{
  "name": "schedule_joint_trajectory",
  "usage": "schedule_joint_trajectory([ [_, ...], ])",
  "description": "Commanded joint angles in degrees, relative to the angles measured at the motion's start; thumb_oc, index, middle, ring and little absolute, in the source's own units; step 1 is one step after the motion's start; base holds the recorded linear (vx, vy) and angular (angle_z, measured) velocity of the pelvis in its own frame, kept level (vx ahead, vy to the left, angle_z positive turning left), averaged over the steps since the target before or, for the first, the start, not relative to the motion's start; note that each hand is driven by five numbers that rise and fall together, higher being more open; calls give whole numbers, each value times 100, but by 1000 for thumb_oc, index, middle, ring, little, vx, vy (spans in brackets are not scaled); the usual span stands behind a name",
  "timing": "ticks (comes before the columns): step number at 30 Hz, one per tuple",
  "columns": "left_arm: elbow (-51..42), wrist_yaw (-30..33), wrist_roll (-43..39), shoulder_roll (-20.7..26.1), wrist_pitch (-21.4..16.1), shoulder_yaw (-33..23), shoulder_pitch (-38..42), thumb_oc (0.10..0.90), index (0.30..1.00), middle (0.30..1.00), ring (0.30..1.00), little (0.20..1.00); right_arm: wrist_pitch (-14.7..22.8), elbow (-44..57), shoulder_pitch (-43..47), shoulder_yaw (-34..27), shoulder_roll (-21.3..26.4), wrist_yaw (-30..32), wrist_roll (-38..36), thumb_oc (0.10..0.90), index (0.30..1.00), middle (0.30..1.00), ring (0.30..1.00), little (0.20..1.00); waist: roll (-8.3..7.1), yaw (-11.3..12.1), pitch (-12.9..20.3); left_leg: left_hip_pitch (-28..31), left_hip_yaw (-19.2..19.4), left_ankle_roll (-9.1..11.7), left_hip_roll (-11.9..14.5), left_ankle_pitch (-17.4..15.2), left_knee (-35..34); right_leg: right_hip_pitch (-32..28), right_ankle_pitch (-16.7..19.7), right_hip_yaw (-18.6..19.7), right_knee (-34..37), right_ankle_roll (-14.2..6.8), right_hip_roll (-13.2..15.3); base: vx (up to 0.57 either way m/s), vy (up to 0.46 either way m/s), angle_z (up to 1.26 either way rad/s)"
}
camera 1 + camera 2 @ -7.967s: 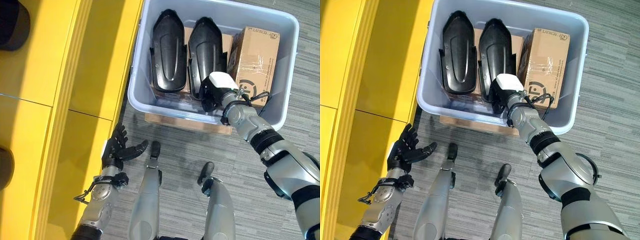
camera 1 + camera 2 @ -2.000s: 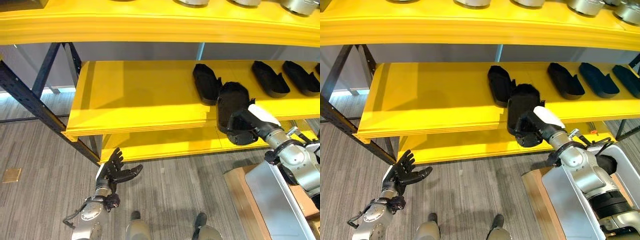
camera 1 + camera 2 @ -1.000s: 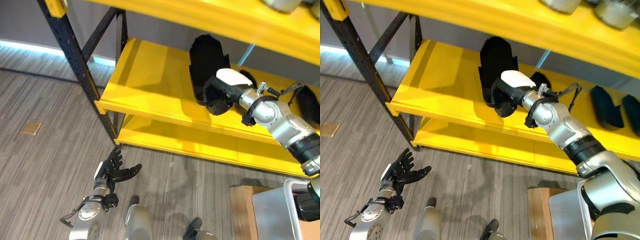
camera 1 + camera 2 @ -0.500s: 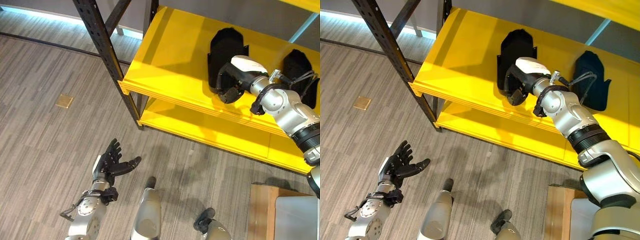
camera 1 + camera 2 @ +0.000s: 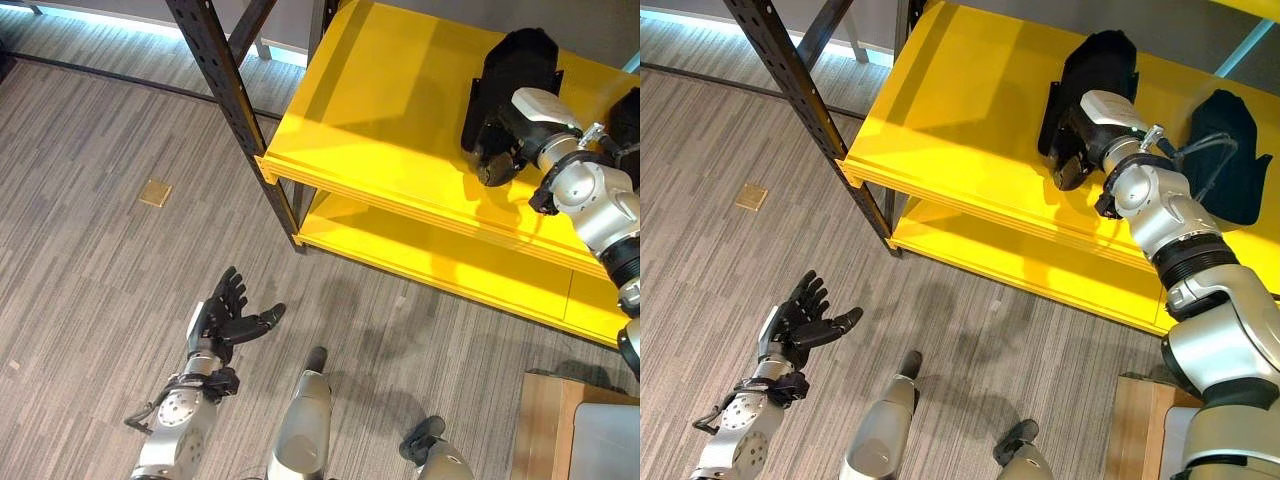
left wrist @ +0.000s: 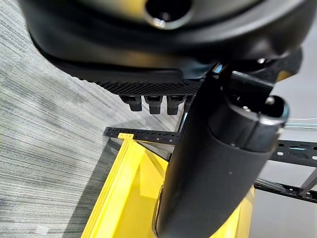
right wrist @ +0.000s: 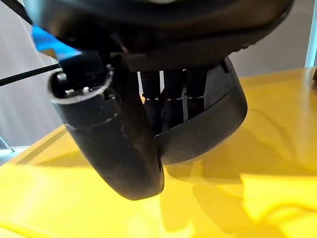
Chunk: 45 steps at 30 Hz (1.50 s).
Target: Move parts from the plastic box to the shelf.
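A black curved shell part [image 5: 510, 80] lies lengthwise over the yellow shelf's middle board [image 5: 390, 120]. My right hand [image 5: 503, 140] is shut on its near end. In the right wrist view the thumb [image 7: 116, 144] and the curled fingers [image 7: 173, 99] pinch the part's rim [image 7: 213, 124] close above the yellow board. Whether the part touches the board I cannot tell. A second black part [image 5: 1232, 150] rests on the same board further right. My left hand [image 5: 224, 320] hangs open and holds nothing, low over the floor at the lower left.
A black steel upright [image 5: 235, 105] stands at the shelf's left corner. A lower yellow board [image 5: 440, 265] juts out underneath. The grey plastic box [image 5: 605, 445] sits on a wooden pallet [image 5: 540, 425] at the lower right. Striped grey carpet [image 5: 100, 250] spreads to the left.
The camera has shifted. My right hand, still holding the black part, has carried it up from the grey box to the shelf's middle board. The left hand stays open but has risen a little.
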<state>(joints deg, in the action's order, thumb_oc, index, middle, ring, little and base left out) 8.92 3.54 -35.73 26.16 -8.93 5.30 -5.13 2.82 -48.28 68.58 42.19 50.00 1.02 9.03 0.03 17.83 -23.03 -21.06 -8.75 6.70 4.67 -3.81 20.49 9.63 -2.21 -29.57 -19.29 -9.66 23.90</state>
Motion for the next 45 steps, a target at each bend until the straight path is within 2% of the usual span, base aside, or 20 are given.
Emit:
schedule_joint_trajectory([
  [1, -574, 30, -113, 422, -628, 127, 175, 900, 1000, 1000, 1000, 1000, 164, -99, 1277, 28, 192, 706, 73, 400, 300, 300, 300, 300, -65, 12, 462, -496, -24, -53, 74, 199, -29, -624, -555, 240, -337, -1, -64, 0, 0, 0],
  [10, -568, 5, -154, 458, -656, 208, 213, 900, 1000, 1000, 1000, 1000, 194, -295, 1368, -35, 293, 832, -114, 400, 300, 300, 300, 300, 41, 18, 399, -558, -38, -86, 15, 218, -26, -532, -572, 250, -406, -10, -31, -3, -2, 3],
  [20, -553, 17, -150, 477, -655, 213, 218, 900, 1000, 1000, 1000, 1000, 218, -260, 1365, -12, 274, 837, -157, 400, 300, 300, 300, 300, 68, 15, 375, -581, -51, -96, -6, 245, -81, -516, -572, 234, -370, -9, -31, 0, 0, 0],
  [45, -586, 22, -178, 582, -692, 192, 206, 900, 1000, 1000, 1000, 1000, 230, -399, 1580, 87, 286, 1006, -166, 400, 300, 300, 300, 300, 2, 112, 291, -764, -171, -135, -133, 340, -187, -497, -537, 30, -253, -19, -72, 3, -2, 3],
])
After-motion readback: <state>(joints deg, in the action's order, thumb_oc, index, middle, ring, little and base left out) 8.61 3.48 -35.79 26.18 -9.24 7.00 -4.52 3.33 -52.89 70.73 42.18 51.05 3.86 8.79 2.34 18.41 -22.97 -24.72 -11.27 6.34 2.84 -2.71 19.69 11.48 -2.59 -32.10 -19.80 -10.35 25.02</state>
